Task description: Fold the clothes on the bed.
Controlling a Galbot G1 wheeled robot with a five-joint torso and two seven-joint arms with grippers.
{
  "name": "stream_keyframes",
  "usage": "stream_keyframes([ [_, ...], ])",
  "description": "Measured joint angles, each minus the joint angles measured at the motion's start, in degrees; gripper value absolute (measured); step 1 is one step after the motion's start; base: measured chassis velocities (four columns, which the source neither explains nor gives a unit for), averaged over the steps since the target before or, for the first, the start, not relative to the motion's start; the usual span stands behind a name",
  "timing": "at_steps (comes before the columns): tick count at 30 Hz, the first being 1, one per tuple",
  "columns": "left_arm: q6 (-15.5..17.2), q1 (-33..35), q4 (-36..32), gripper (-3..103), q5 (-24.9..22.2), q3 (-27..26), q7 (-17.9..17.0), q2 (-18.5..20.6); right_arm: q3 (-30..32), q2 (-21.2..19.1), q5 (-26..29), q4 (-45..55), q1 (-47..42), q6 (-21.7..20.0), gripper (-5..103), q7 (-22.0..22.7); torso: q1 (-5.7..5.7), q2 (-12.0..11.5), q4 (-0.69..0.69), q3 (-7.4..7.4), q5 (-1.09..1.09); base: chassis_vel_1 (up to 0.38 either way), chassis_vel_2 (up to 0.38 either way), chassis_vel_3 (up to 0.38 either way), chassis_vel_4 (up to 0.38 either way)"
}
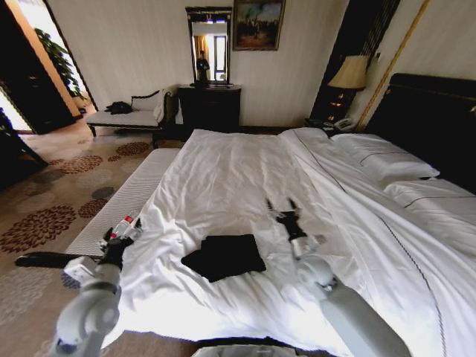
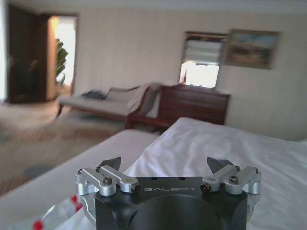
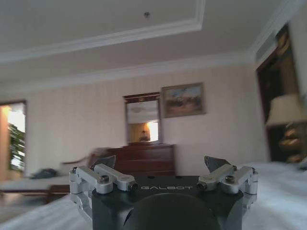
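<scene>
The folded black T-shirt (image 1: 224, 256) lies on the bed (image 1: 223, 178) near its foot, between both arms. The left pincer (image 1: 126, 230) and right pincer (image 1: 281, 207) hover spread, holding nothing.

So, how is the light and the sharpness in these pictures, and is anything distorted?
Head view: wide-angle bending at the edges, daylight glare at the doorway upper left, the black T-shirt too dark to show detail on the white bed. Left wrist view: the open left gripper is sharp, the room behind soft, the mirror blown out. Right wrist view: the open right gripper is sharp, the room behind slightly soft.
</scene>
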Motion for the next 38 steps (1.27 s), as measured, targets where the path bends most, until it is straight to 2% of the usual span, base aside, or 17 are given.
stream_keyframes([
  [1,0.0,0.0,0.0,100,0.0,0.0,0.0,0.0,0.0,0.0,0.0,0.0,0.0,0.0,100,0.0,0.00,0.0,0.00,0.00,0.00,0.000,0.000,0.000,0.000],
  [3,-1.7,1.7,-1.0,100,3.1,0.2,1.3,0.4,3.1,0.4,-2.0,3.4,-3.9,-1.2,100,1.5,0.00,0.0,0.00,0.00,0.00,0.000,0.000,0.000,0.000],
  [5,-3.4,5.0,-3.6,100,7.3,1.0,2.7,1.3,8.0,1.3,-4.9,9.7,-11.5,-4.1,100,4.3,0.00,0.0,0.00,0.00,-0.02,0.000,0.000,0.000,0.000],
  [6,-3.4,5.0,-3.6,100,7.3,1.0,2.7,1.3,8.0,1.3,-4.9,9.7,-11.5,-4.1,100,4.3,0.00,0.0,0.00,0.00,-0.02,0.000,0.000,0.000,0.000],
  [8,-4.2,7.4,-6.6,100,8.1,3.1,3.3,1.4,11.6,2.9,-6.7,15.5,-18.7,-5.5,100,6.7,-0.01,0.0,0.00,-0.01,-0.04,0.000,0.000,0.000,0.000],
  [10,-4.2,7.8,-7.3,100,8.1,3.6,3.5,1.4,12.0,3.2,-7.0,16.5,-19.8,-5.8,100,7.1,-0.01,0.0,0.00,-0.01,-0.03,0.000,0.000,0.000,0.000],
  [13,-3.6,9.5,-8.7,100,7.2,4.8,4.9,1.1,15.2,5.5,-8.1,23.5,-26.9,-7.4,100,7.8,-0.01,0.0,-0.01,-0.01,-0.04,0.000,0.000,0.000,0.000],
  [18,-3.2,9.7,-8.8,100,6.9,4.8,5.0,1.2,15.5,5.8,-8.2,24.4,-27.7,-7.7,100,7.6,-0.01,0.0,0.02,0.00,-0.04,0.000,0.000,0.000,0.000],
  [38,-2.9,9.4,-8.7,100,6.5,4.6,5.0,1.1,15.0,5.8,-7.9,23.8,-27.2,-7.6,100,7.3,0.00,0.0,0.01,0.01,-0.03,0.000,0.000,0.000,0.000],
])
